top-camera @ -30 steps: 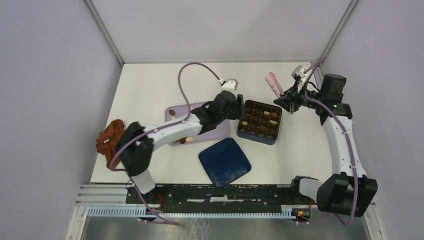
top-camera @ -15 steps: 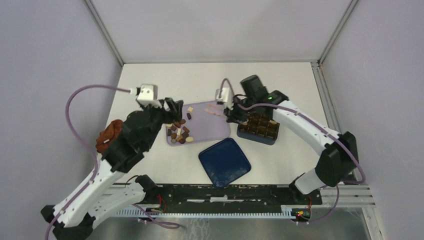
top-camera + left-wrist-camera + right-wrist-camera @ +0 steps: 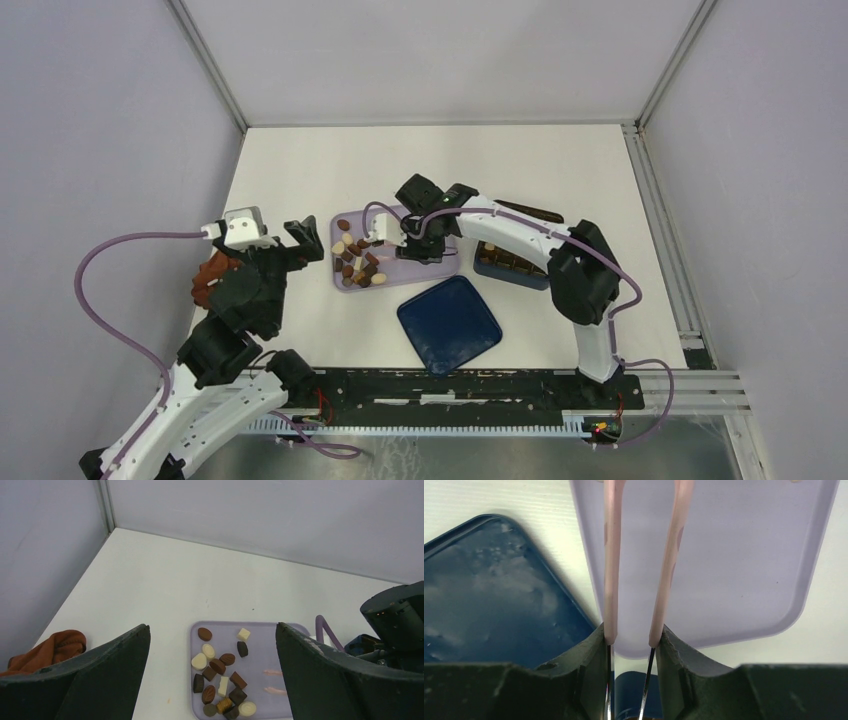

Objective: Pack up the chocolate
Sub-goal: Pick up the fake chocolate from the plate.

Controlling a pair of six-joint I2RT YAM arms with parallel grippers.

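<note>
The chocolate point(image 3: 355, 262) is a loose pile of dark, mid-brown and cream pieces on the left half of a lavender tray point(image 3: 405, 277). In the left wrist view the chocolate point(image 3: 223, 675) lies low between my fingers point(image 3: 105, 675). My left gripper point(image 3: 310, 243) hangs open and empty just left of the tray. My right gripper point(image 3: 418, 243) reaches over the tray, shut on the pink tongs point(image 3: 611, 555). The two tong tips point(image 3: 274, 672) sit just right of the pile, with nothing between them. A dark blue compartment box point(image 3: 512, 266) stands right of the tray, mostly hidden by the right arm.
A dark blue lid point(image 3: 448, 322) lies flat in front of the tray, also in the right wrist view point(image 3: 484, 595). A reddish-brown cloth point(image 3: 208, 282) is bunched at the table's left edge, next to the left arm. Grey walls close off the back and sides.
The left arm has drawn back from the box to the tray's left side and its jaws have opened wide. The right arm has swung from the far right over the tray with the tongs.
</note>
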